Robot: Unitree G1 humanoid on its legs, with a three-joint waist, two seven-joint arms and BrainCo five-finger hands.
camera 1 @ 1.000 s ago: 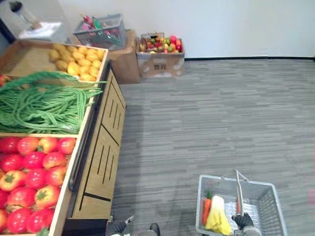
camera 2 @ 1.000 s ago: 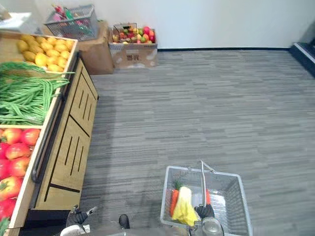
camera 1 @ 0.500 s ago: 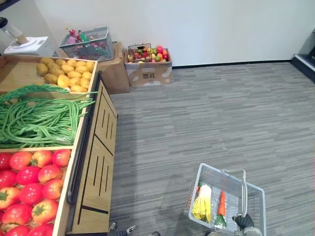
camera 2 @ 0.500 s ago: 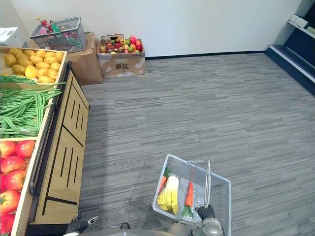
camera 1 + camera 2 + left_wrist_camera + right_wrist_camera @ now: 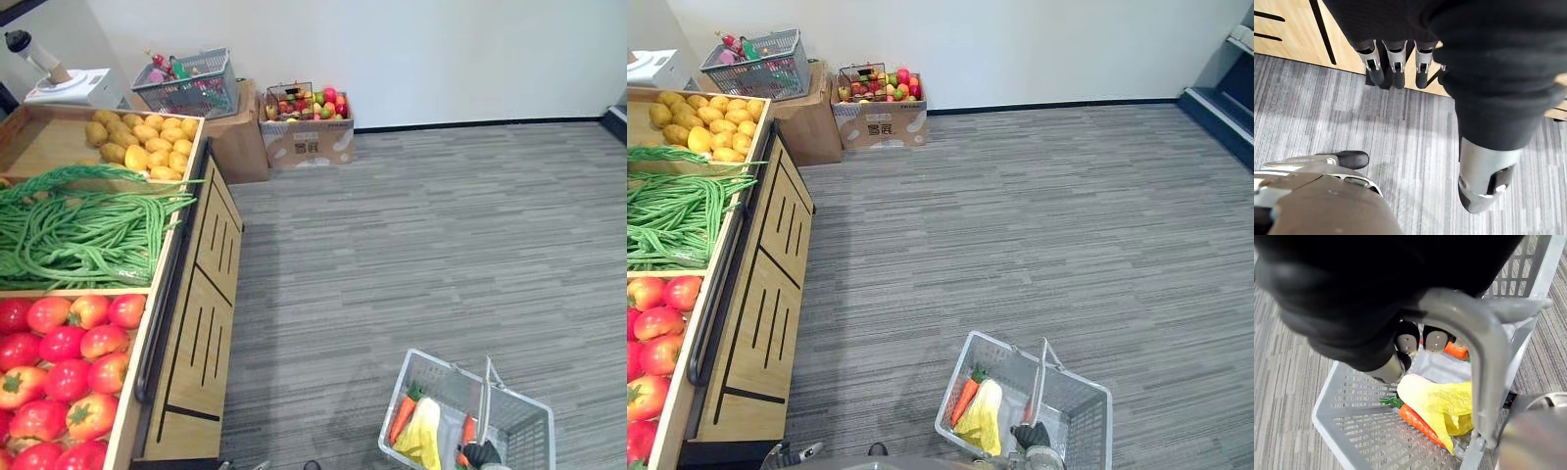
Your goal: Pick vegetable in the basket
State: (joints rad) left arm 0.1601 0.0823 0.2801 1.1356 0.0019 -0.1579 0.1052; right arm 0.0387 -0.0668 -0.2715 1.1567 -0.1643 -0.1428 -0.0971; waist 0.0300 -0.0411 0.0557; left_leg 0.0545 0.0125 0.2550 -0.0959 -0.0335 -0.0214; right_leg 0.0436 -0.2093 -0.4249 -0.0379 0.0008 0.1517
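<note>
Right wrist view: right hand (image 5: pixel 1408 341) curled round basket (image 5: pixel 1352 421) handle (image 5: pixel 1484 362), carrot (image 5: pixel 965 399) and cabbage (image 5: pixel 982 419) by its left edge, left hand (image 5: pixel 1396 63) loose-fingered near stand (image 5: pixel 1293 29); the lopsided load could tilt it and the grip slip.

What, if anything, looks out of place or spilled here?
The green beans straggle out of their bin: loose strands lie over the divider toward the potatoes and over the front edge of the stand. Nothing has spilled onto the floor; the basket held by the right hand has its vegetables inside.
</note>
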